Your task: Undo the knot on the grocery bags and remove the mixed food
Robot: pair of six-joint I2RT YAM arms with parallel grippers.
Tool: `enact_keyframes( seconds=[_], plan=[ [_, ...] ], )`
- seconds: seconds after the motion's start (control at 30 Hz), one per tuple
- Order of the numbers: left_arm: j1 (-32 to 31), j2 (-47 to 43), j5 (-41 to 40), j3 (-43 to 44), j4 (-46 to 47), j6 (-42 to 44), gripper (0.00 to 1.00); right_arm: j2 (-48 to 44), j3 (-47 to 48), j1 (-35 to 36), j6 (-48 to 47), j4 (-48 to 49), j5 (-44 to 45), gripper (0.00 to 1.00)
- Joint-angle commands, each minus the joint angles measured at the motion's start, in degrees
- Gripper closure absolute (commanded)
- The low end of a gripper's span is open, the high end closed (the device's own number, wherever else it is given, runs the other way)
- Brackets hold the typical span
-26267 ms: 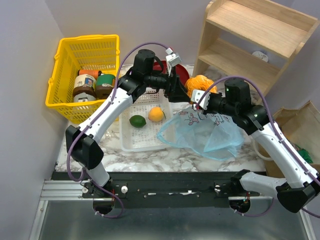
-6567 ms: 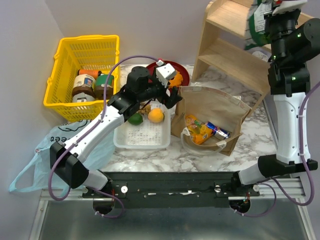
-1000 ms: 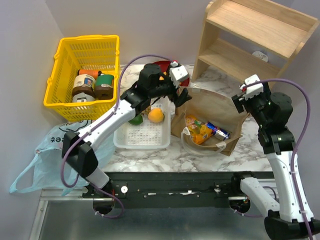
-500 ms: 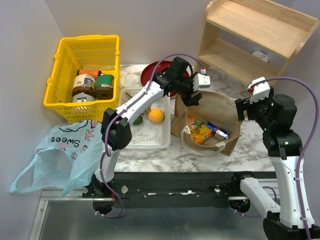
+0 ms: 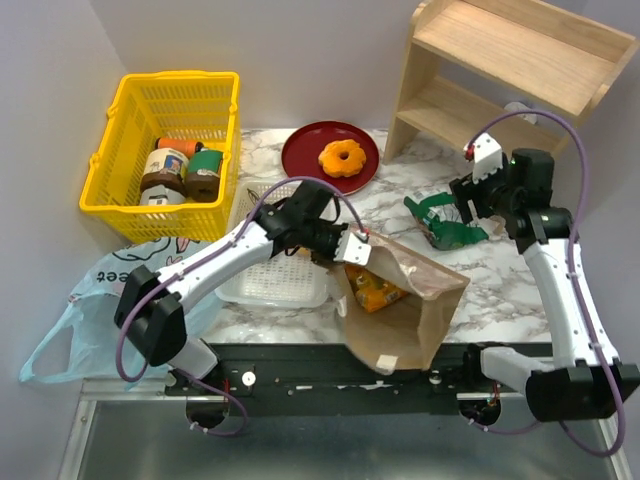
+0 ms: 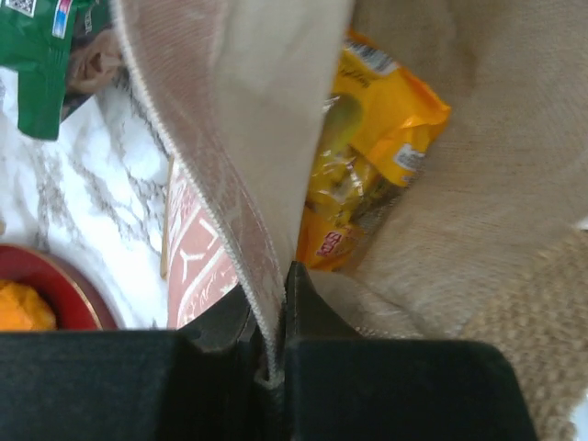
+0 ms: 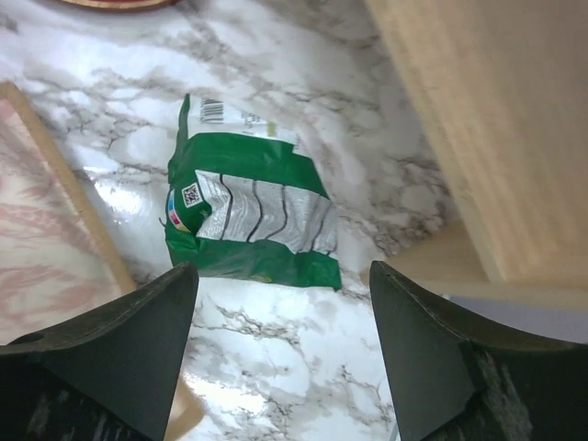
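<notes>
The rim of the brown paper bag (image 5: 410,310) is being pinched by the left gripper (image 5: 352,250). In the left wrist view its jaws are being pressed together on the paper wall, and the bag's edge is being clamped between the two dark fingers (image 6: 395,386). The bag is being held tilted on the marble table (image 5: 490,280), close to the front edge. The yellow-orange snack packet (image 6: 367,165) is being contained inside it, just beyond the clamped wall. The green crisp bag (image 7: 253,216) is being supported flat by the table, outside the paper bag and near the foot of the wooden shelf (image 5: 510,60). The right gripper (image 7: 280,303) is being held above the crisp bag with its jaws spread wide, and nothing is being gripped between them. The orange-glazed doughnut (image 5: 345,157) is being carried by the red plate (image 5: 305,165). The light-blue plastic bag (image 5: 100,310) is being draped over the table's left front corner.
</notes>
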Motion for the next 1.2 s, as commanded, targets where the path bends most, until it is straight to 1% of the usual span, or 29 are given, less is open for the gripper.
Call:
enact_keyframes(
  seconds=[0.0, 0.03, 0.07, 0.1, 0.2, 0.3, 0.33, 0.43, 0.53, 0.57, 0.6, 0.63, 0.67, 0.7, 0.73, 0.77, 0.87, 0.9, 0.93, 1.0, 1.03, 1.07, 1.1, 1.13, 1.17],
  plan=[
    [2.7, -6.4, -7.3, -14.0, 10.3, 5.2, 1.00, 6.6, -4.0, -0.3, -4.3, 2.6, -6.6, 0.18],
    [2.7, -7.8, -7.8, -16.4, 12.4, 5.7, 1.00, 7.8, -4.8, -0.3, -4.7, 4.4, -7.5, 0.19],
    [2.6, -9.3, -7.8, -18.4, 13.9, 4.5, 1.00, 10.6, -5.7, -0.3, -4.8, 5.4, -7.5, 0.18],
    [2.6, -9.3, -8.0, -18.1, 14.3, 3.8, 1.00, 12.0, -6.1, -0.3, -4.4, 6.4, -7.3, 0.18],
    [2.6, -7.3, -7.6, -15.6, 11.3, 2.1, 1.00, 16.9, -6.1, -0.3, -5.0, 9.1, -6.9, 0.14],
    [2.6, -6.1, -8.2, -14.9, 11.4, 1.0, 1.00, 20.5, -4.4, -0.3, -6.8, 9.2, -9.7, 0.09],
    [2.7, -6.0, -8.2, -14.8, 11.4, 0.8, 1.00, 20.9, -3.7, -0.3, -7.3, 8.2, -12.8, 0.09],
    [2.6, -5.3, -8.8, -14.2, 11.8, -0.5, 1.00, 20.3, -2.1, -0.1, -8.1, 7.4, -16.9, 0.07],
    [2.7, -4.7, -9.5, -13.3, 11.7, -1.4, 0.99, 16.7, -3.2, 0.9, -8.7, 8.1, -18.1, 0.07],
    [2.7, -4.5, -9.6, -13.2, 11.8, -1.7, 0.98, 15.4, -5.6, 1.5, -9.7, 8.4, -18.0, 0.07],
    [2.7, -4.5, -9.7, -13.0, 11.9, -1.9, 0.98, 14.4, -7.1, 2.2, -12.7, 8.5, -17.5, 0.07],
    [2.7, -4.4, -9.8, -12.9, 11.9, -2.4, 0.98, 12.2, -8.9, 4.2, -14.1, 10.0, -15.0, 0.07],
    [2.7, -4.0, -9.8, -12.9, 11.9, -2.8, 0.97, 11.6, -12.5, 5.1, -15.5, 10.9, -13.7, 0.05],
    [2.7, -4.0, -9.8, -12.6, 11.9, -3.1, 0.97, 11.1, -13.8, 5.8, -17.6, 11.7, -12.4, 0.05],
    [2.7, -3.8, -9.8, -12.4, 11.9, -3.5, 0.96, 11.0, -15.2, 6.8, -17.8, 13.7, -9.1, 0.04],
    [2.7, -3.5, -9.8, -12.1, 11.9, -3.8, 0.96, 11.6, -16.1, 7.2, -17.8, 14.7, -7.3, 0.01],
    [2.7, -2.9, -10.0, -11.1, 11.5, -4.5, 0.95, 14.2, -17.4, 7.6, -18.6, 16.6, -3.4, 0.00],
    [2.7, -2.7, -10.1, -10.5, 11.5, -4.8, 0.95, 14.6, -19.1, 7.7, -18.1, 18.8, -1.2, 0.00],
    [2.7, -2.5, -10.2, -10.2, 11.5, -5.1, 0.94, 15.1, -19.8, 8.0, -18.2, 23.0, 3.1, 0.01],
    [2.7, -1.9, -10.1, -9.3, 11.3, -5.4, 0.94, 16.1, -20.7, 8.0, -18.4, 27.2, 7.0, 0.00],
    [2.7, -1.8, -10.1, -9.2, 11.3, -5.5, 0.94, 16.3, -21.1, 8.0, -18.5, 31.4, 10.7, 0.01],
    [2.7, -1.6, -10.0, -9.0, 11.2, -5.6, 0.94, 16.6, -21.1, 8.1, -18.7, 32.9, 11.7, 0.05],
    [2.8, -1.4, -10.1, -8.7, 11.2, -5.8, 0.93, 16.9, -20.8, 8.1, -19.7, 33.6, 12.2, 0.14],
    [2.7, -1.4, -10.0, -8.6, 11.3, -6.0, 0.93, 17.1, -19.3, 8.0, -19.7, 33.6, 11.9, 0.27],
    [2.8, -1.3, -10.1, -8.6, 11.5, -6.0, 0.93, 17.2, -18.4, 8.0, -19.9, 32.9, 11.5, 0.54]
  ],
)
